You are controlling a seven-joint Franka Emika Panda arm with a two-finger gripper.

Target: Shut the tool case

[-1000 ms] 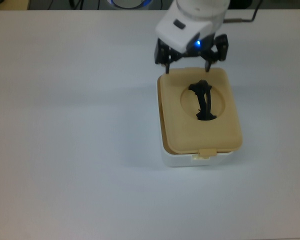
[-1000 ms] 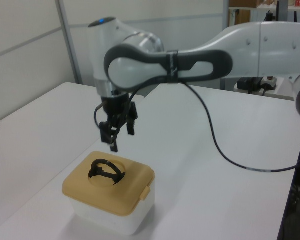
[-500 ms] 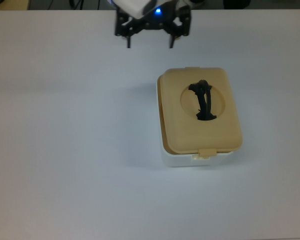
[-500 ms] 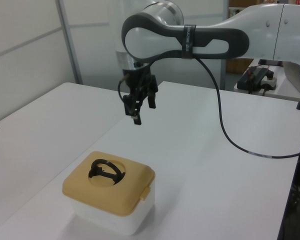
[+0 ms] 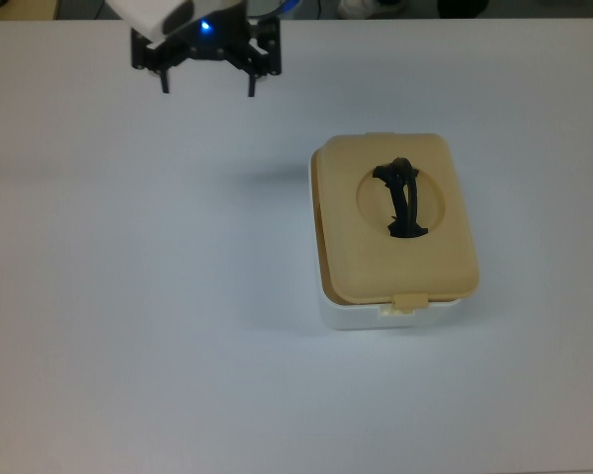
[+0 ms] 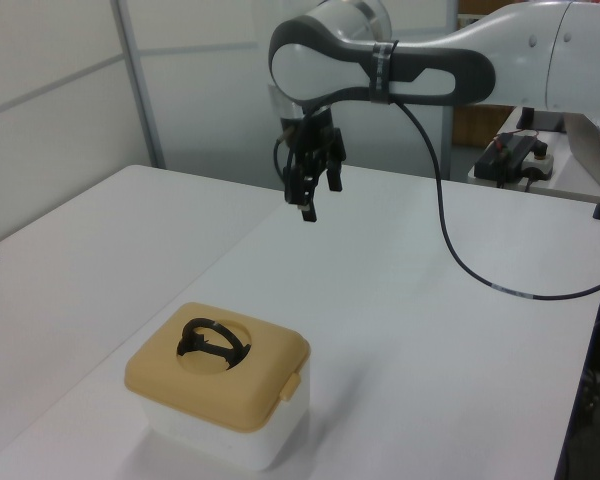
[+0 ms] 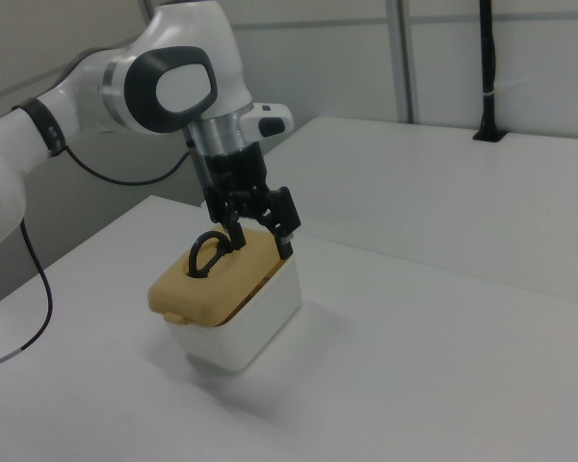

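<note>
My black two-finger gripper (image 5: 207, 86) hangs released, its 2 fingers spread and holding nothing, above the white table (image 5: 128, 296) at the top view's upper left. Well apart, to the top view's right, the white rectangular plastic tub (image 5: 376, 314) sits under its tan rounded-rectangle lid (image 5: 393, 219), black handle (image 5: 402, 197) upright in the round recess.

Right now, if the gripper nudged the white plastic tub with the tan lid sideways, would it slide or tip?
The white plastic tub would probably slide: it looks squat and flat-based on the smooth table. The tan lid sits slightly askew, so it may shift. Likely light, though its contents are hidden.
</note>
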